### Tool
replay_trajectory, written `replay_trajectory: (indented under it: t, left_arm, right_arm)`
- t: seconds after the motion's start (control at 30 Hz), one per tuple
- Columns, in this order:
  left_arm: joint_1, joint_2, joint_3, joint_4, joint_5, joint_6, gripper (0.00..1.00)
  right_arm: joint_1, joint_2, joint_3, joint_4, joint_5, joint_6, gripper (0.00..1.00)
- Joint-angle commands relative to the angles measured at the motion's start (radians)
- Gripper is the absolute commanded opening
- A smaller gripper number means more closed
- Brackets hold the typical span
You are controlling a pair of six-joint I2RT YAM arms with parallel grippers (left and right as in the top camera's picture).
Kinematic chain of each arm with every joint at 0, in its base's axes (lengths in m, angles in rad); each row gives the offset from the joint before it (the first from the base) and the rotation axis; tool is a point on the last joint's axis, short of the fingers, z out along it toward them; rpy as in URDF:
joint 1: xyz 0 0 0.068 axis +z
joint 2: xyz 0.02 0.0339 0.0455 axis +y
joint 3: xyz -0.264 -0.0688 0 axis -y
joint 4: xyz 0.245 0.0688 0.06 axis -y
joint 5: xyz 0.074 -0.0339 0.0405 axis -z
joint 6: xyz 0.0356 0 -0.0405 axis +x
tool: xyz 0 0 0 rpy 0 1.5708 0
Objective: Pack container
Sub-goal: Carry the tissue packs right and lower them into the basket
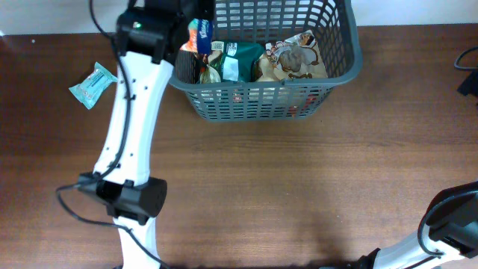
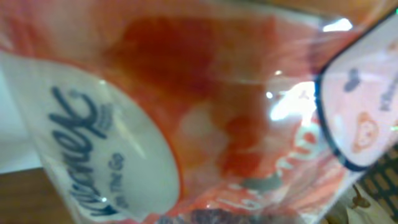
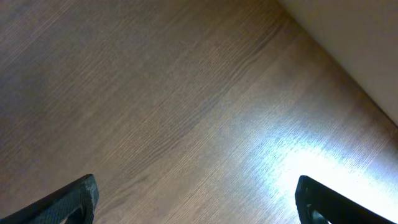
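We judge the packing well advanced but not finished. The container (image 1: 254, 104), a dark grey plastic basket with rounded corners and lattice-slotted walls, stands against the far edge of the surface (image 1: 284, 187), a little right of its middle. It already holds several pouches. We can see a glossy green packet (image 1: 240, 60) and beside it a beige, crinkled packet (image 1: 299, 56) printed with a picture. More wrappers sit at the container's left end, partly hidden under the arm.

The left end effector (image 1: 188, 41) is over the container's left rim, clenched on a tissue pack (image 1: 199, 33). In the left wrist view this pack (image 2: 205, 112) fills the frame. It is soft, shiny orange-red film with a white oval label in blue lettering, and highlights slide across its wrinkles. It appears to be held above the rim rather than resting inside, so we judge that dropping it in is the step in hand.

One flat teal packet (image 1: 93, 84), thin and foil-like, lies outside on the surface, toward the far left corner, well apart from the container. It probably has to go in too.

The right end effector (image 3: 196, 202) hangs released, its dark fingers spread wide over bare, glossy brown wood-grain near the front right corner.
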Motion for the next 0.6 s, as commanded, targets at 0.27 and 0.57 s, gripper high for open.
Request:
replay_trajectory:
  t: [0.27,0.57]
  left_arm:
    - [-0.060,0.107,0.020,-0.024,0.031,-0.015,0.02]
    - [-0.075,0.154,0.018,-0.065,0.074,-0.016,0.02]
  right_arm:
    - [0.001,-0.012,-0.002,0.003,-0.001,0.008,0.99]
    - [0.001,-0.012,-0.002,0.003,-0.001,0.008,0.99]
